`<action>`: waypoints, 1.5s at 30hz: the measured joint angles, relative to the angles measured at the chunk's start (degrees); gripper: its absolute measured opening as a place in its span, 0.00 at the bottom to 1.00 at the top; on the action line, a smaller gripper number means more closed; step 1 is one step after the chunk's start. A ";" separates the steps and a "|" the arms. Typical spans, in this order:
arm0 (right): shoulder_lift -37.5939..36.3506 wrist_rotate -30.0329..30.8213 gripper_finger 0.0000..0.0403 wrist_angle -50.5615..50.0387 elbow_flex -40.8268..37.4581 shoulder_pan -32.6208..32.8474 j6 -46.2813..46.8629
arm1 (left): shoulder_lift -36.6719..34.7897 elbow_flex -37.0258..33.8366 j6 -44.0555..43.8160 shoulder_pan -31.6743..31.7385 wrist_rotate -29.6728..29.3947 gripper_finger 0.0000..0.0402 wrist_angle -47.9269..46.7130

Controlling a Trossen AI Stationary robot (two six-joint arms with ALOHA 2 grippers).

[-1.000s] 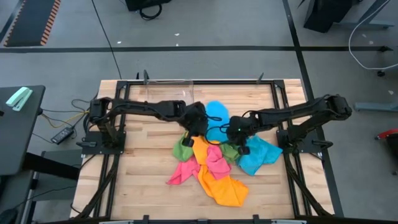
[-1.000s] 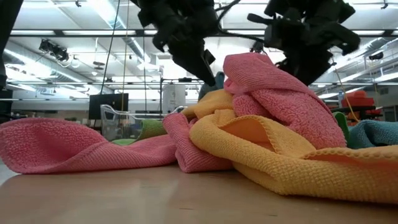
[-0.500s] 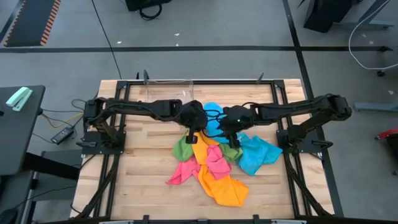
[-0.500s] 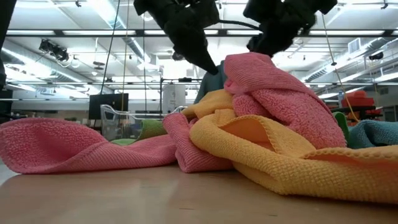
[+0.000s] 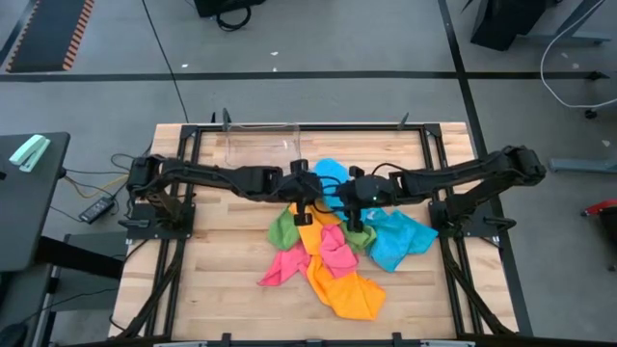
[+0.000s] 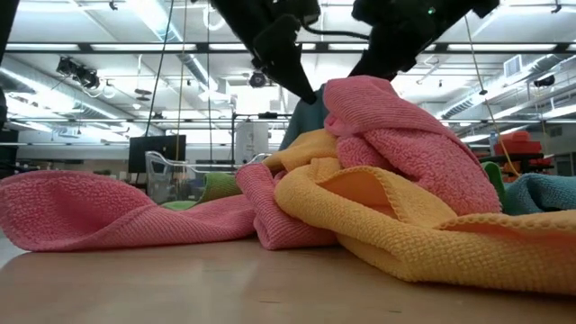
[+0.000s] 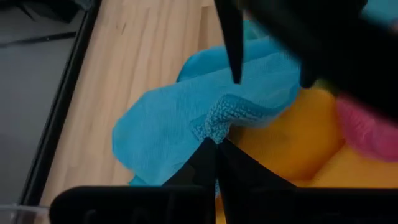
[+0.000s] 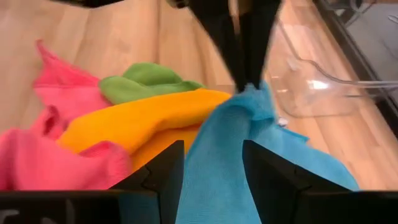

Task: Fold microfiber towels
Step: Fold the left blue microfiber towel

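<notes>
A pile of microfiber towels lies mid-table: blue (image 5: 333, 173), green (image 5: 282, 229), pink (image 5: 333, 251), orange (image 5: 345, 289) and a second blue one (image 5: 397, 241). My left gripper (image 5: 307, 198) (image 7: 216, 149) is shut on the far blue towel (image 7: 168, 118). My right gripper (image 5: 352, 214) (image 8: 211, 168) is open just to its right. A raised band of the same blue towel (image 8: 217, 155) runs between its two fingers up to the left fingers (image 8: 245, 62). In the low view both grippers hang above the pink towel (image 6: 405, 135). My left gripper pinches a bunched bit of the blue towel's edge (image 7: 217, 121) between its two fingertips. The fingers slant down from the table's left side. That part is lifted; the rest of the towel slopes down onto the table and the orange towel (image 7: 292, 137). My right gripper's open fingers flank the blue band; whether they touch it I cannot tell.
A clear plastic bin (image 5: 258, 145) (image 8: 323, 87) stands at the table's far edge, left of centre. Black frame rails (image 5: 439, 164) run along the table's sides. Bare wood (image 5: 227, 251) lies left of the pile and along the near edge.
Both grippers have risen. My right gripper has moved toward the table's left, close to the left gripper, and tipped more level. My left gripper has rolled and drawn its pinched part of the blue towel up off the pile; the other towels have stayed put.
</notes>
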 joint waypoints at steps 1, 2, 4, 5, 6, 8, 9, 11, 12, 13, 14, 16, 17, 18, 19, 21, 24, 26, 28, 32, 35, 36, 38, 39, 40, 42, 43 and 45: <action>-0.37 0.00 0.43 -0.87 0.00 0.58 0.02 | 0.00 0.00 0.02 -0.44 -0.12 0.04 0.12; -0.87 -0.01 0.43 -1.33 0.00 1.20 0.21 | -0.22 -0.02 0.02 -0.79 -0.12 0.05 0.02; -1.95 -0.01 0.43 -3.82 0.00 2.52 0.59 | -0.76 -0.04 0.81 -1.55 -0.06 0.05 -0.19; -2.43 -0.20 0.43 -4.61 0.02 3.22 0.69 | -1.19 0.02 2.00 -1.94 0.02 0.05 -0.48; -2.77 -0.99 0.43 -5.96 0.02 4.14 0.59 | -1.72 0.01 3.44 -2.42 0.14 0.05 -1.83; -3.15 -3.19 0.43 -7.86 0.02 5.87 0.27 | -2.21 -0.02 6.81 -3.31 0.19 0.04 -3.09; -3.24 -4.00 0.43 -9.00 0.02 6.82 0.03 | -2.65 -0.02 8.50 -3.72 0.15 0.04 -4.28; -3.20 -4.41 0.43 -10.38 0.02 8.30 -0.53 | -3.54 -0.07 12.01 -4.69 0.29 0.03 -6.74; -3.20 -4.47 0.43 -11.34 0.02 9.11 -0.92 | -4.34 -0.07 13.40 -5.19 0.38 0.04 -8.21; -3.16 -4.57 0.43 -12.39 0.02 9.79 -1.18 | -5.02 -0.05 13.81 -5.76 0.40 0.04 -10.33; -3.12 -4.58 0.43 -12.69 0.02 10.38 -1.40 | -5.98 -0.04 13.87 -6.33 0.59 0.04 -11.77; -3.24 -4.62 0.43 -13.39 0.02 11.31 -1.52 | -7.94 -0.04 13.34 -7.46 2.24 0.05 -15.71; -3.35 -4.67 0.43 -13.38 0.02 11.58 -1.58 | -9.42 -0.04 12.34 -8.17 3.12 0.05 -17.28; -3.47 -4.75 0.43 -12.99 0.02 11.71 -1.59 | -10.81 -0.06 10.85 -8.88 3.59 0.05 -19.32; -3.59 -4.78 0.43 -13.04 0.02 11.74 -1.83 | -12.40 -0.03 9.18 -9.48 4.22 0.05 -21.01; -3.66 -4.07 0.43 -12.81 0.02 11.31 -2.50 | -15.66 0.02 4.87 -11.18 6.73 0.04 -25.14; -3.66 -3.19 0.43 -12.15 0.02 9.98 -3.05 | -19.99 0.02 -4.91 -13.72 10.99 0.03 -30.38; -3.42 -3.14 0.43 -10.75 0.02 8.79 -3.55 | -22.41 0.02 -12.69 -15.92 12.82 0.03 -33.70; -3.24 -3.11 0.43 -9.58 0.02 7.80 -4.50 | -23.97 0.02 -20.83 -18.63 13.15 0.04 -36.48; -1.83 -4.34 0.43 -3.93 0.07 6.43 -7.72 | -25.75 0.02 -34.90 -25.12 14.13 0.05 -41.73; -0.30 -6.09 0.43 1.64 0.07 5.94 -10.23 | -26.03 0.00 -43.92 -29.51 15.46 0.03 -44.79; 0.29 -6.62 0.43 3.64 0.07 5.89 -10.72 | -26.03 0.00 -46.27 -30.73 15.63 0.03 -45.36; 1.76 -7.85 0.43 6.39 0.08 5.91 -11.65 | -26.03 0.00 -50.02 -33.26 15.62 0.03 -45.88; 2.51 -8.44 0.43 7.35 0.09 5.92 -12.02 | -25.96 0.00 -51.76 -34.21 15.60 0.03 -45.89; 3.46 -8.97 0.43 8.07 0.09 5.93 -12.14 | -25.80 0.00 -53.42 -35.13 15.60 0.04 -45.65; 5.24 -9.83 0.43 9.00 0.09 5.93 -12.16 | -25.19 0.00 -56.41 -36.89 15.63 0.05 -44.74; 6.22 -10.15 0.43 9.30 0.07 5.93 -12.16 | -24.97 0.00 -57.54 -37.75 15.59 0.05 -43.80; 7.90 -11.39 0.43 10.23 0.09 5.91 -12.16 | -24.41 0.00 -58.49 -39.40 15.62 0.05 -41.09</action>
